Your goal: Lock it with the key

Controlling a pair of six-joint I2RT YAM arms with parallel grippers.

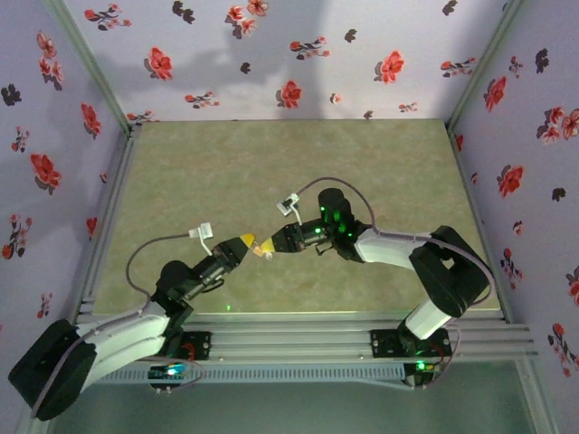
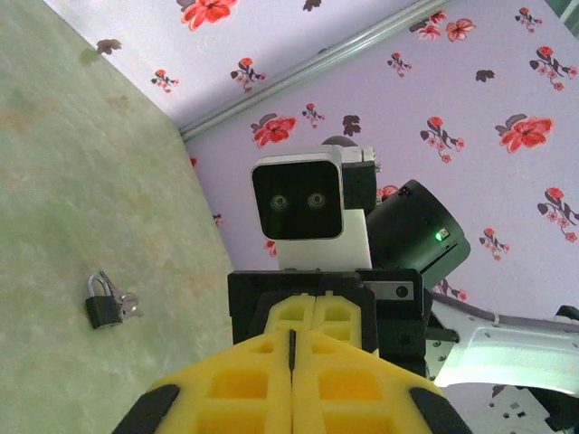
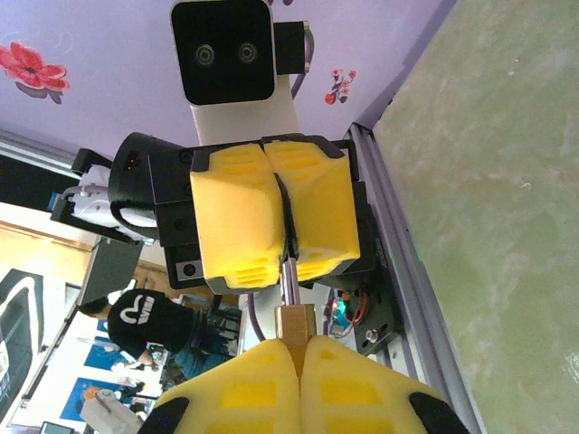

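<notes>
Meeting tip to tip well apart from the padlock (image 2: 103,308) on the bench (image 2: 81,163), left claw (image 3: 287,246) and right claw (image 3: 297,353) both clamped on a brass-and-silver piece (image 3: 292,321), key or not we cannot tell.

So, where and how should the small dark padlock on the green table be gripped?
Probably the blocky body of the small dark padlock, across its narrow sides, from above: it seems to lie flat on the green table, and its silver shackle is thin.
</notes>
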